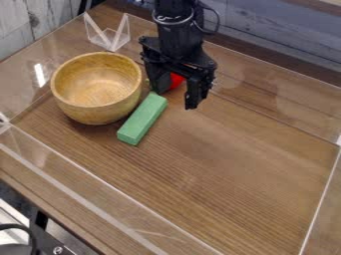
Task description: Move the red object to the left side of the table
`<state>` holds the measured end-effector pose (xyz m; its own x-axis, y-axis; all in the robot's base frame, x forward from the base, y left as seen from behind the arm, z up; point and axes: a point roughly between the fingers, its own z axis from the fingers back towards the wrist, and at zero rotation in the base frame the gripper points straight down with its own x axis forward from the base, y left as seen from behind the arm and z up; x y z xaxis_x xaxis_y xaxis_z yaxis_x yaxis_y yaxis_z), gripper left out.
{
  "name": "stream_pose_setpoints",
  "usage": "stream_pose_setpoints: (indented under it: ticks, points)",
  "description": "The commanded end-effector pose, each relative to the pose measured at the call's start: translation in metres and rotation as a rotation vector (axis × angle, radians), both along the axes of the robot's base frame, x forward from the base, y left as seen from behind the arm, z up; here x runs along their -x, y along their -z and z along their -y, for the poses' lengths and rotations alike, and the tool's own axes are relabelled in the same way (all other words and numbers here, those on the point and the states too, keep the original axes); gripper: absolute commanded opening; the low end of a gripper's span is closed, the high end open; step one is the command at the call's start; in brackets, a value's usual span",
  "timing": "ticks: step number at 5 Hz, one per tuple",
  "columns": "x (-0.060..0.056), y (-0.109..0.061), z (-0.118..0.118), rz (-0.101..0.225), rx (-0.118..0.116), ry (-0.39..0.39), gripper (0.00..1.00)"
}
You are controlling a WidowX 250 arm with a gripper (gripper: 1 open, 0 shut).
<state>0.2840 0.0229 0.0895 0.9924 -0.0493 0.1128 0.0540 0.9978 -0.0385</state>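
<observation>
The red object (174,80) lies on the table (240,149) just right of the wooden bowl; only a bright red patch of it shows between the black fingers. My gripper (177,90) hangs straight down over it, open, with one finger on each side of the red object. Whether the fingers touch it cannot be made out. The arm's black body hides the rest of the toy.
A wooden bowl (96,87) stands at the left. A green rectangular block (143,119) lies slanted in front of the gripper, near the bowl. Low clear acrylic walls (80,194) edge the tabletop.
</observation>
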Motion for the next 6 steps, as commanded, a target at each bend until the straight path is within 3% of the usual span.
stream_pose_setpoints:
  ticks: [1,4,6]
  points:
    - [-0.009,-0.009,0.003,0.046,0.002,-0.001,1.00]
    - [-0.014,-0.020,0.002,0.068,0.007,-0.027,1.00]
    - [-0.004,-0.026,0.004,0.064,0.012,-0.007,1.00]
